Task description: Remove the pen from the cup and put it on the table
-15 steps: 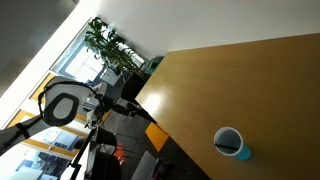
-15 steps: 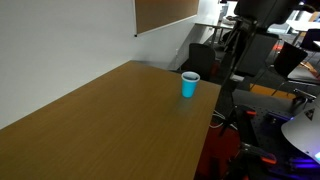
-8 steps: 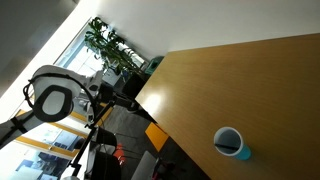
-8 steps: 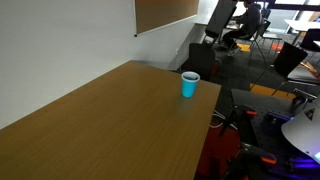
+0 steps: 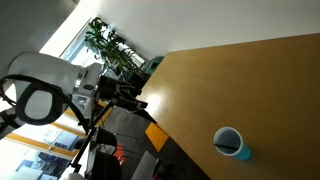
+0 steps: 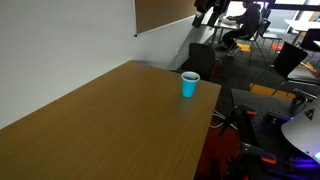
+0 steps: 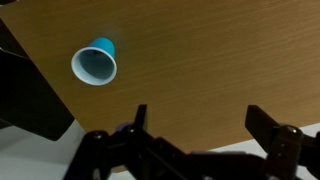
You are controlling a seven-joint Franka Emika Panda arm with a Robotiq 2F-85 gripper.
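The blue-teal cup [image 5: 232, 144] with a pale rim stands near a corner of the wooden table [image 5: 240, 80]. It also shows in an exterior view [image 6: 189, 85] and in the wrist view [image 7: 95, 65]. The pen does not show clearly; a faint dark line inside the cup may be it. My gripper [image 7: 200, 120] is open and empty, high above the table and well away from the cup. The arm [image 5: 90, 92] is off the table's edge, and only its end shows at the top of an exterior view [image 6: 208, 10].
Potted plants [image 5: 110, 45] stand by the window behind the arm. Office chairs and desks [image 6: 250, 40] lie beyond the table's far edge. A board [image 6: 165, 12] hangs on the white wall. The table edge runs close to the cup.
The arm has swung upward and away; in one exterior view it rose nearly out of the frame. The cup has not moved.
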